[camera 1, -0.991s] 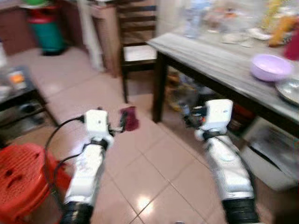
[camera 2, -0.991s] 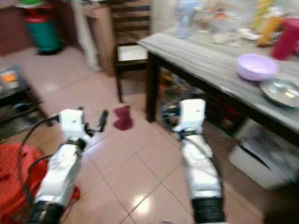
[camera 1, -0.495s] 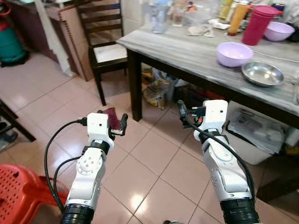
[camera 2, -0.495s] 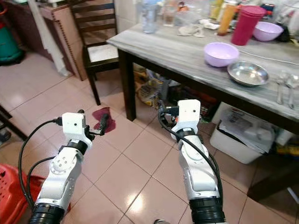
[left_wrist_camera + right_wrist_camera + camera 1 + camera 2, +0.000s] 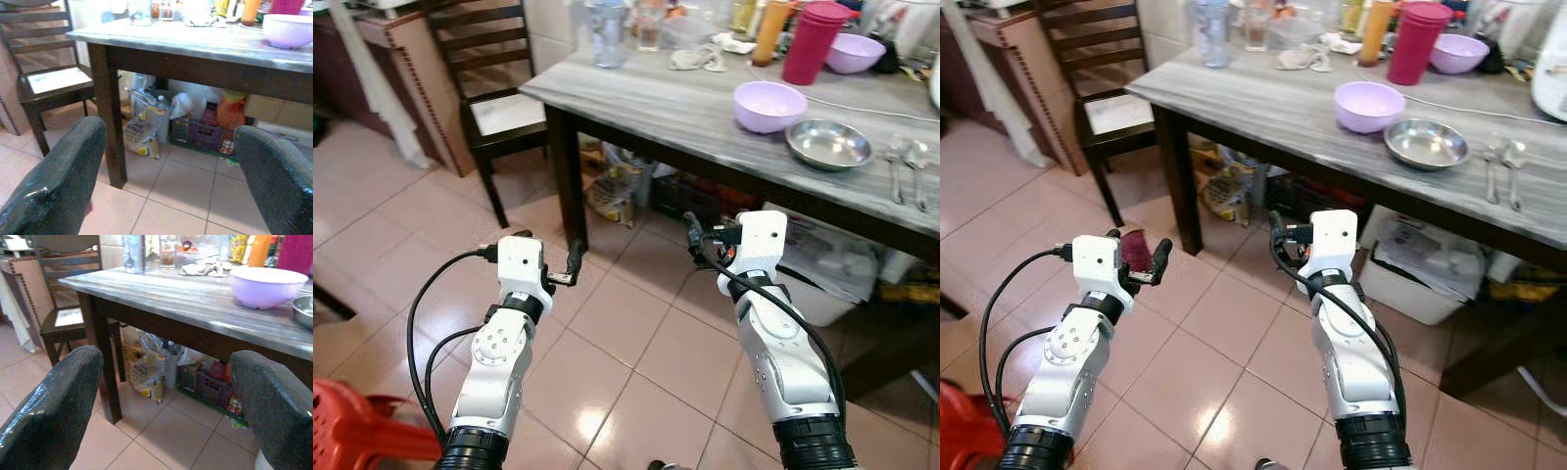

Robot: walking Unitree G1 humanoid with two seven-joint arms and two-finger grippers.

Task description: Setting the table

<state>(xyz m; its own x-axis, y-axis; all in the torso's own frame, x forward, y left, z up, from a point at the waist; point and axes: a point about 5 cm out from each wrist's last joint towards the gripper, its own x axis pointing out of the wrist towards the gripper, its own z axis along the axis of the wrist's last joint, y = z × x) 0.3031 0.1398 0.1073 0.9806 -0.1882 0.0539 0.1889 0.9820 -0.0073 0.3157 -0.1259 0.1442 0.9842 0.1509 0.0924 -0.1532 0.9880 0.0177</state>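
Grey-topped table [image 5: 705,108] now sits nearer than before, both hands empty.

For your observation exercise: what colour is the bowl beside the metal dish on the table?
Pale lilac bowl; clearest in the right eye view.

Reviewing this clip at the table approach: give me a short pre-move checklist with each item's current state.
1. Left gripper open and carrying nothing: ok.
2. Right gripper open and carrying nothing: ok.
3. Table in view ahead: ok.
4. Lilac bowl, steel bowl and spoons visible on the table: ok.
5. Grippers raised to tabletop level: ok, both are above the table edge.
6. Which item to pick first: cannot tell.
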